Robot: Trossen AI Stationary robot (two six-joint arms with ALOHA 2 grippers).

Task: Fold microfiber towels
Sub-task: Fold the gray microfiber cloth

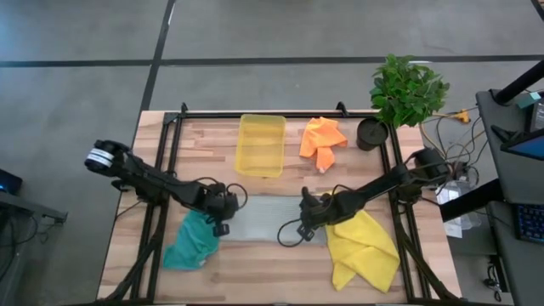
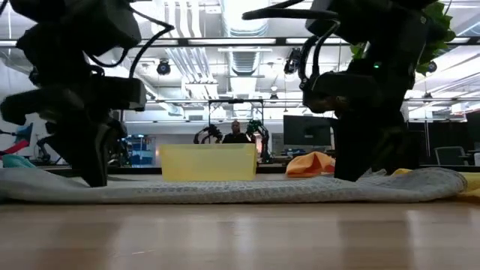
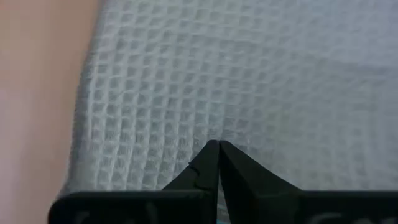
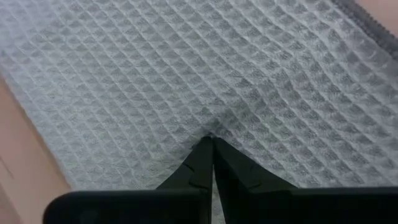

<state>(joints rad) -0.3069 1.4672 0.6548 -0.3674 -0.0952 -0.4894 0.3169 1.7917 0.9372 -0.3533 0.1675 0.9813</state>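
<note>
Grey towel (image 1: 270, 219) flat on bench (image 1: 212, 144), centre-near, long axis left-right between my arms. Left pincer (image 1: 228, 206) clamped on towel's left end; right pincer (image 1: 310, 212) clamped on right end, fabric puckered at tips in both wrist views. Each arm already at its own end, so neither needs to reach. Judgement: next move is lift and carry one edge over other, across short axis. Teal towel (image 1: 191, 242) near-left, yellow towel (image 1: 364, 246) near-right, orange towel (image 1: 322, 140) far.
</note>
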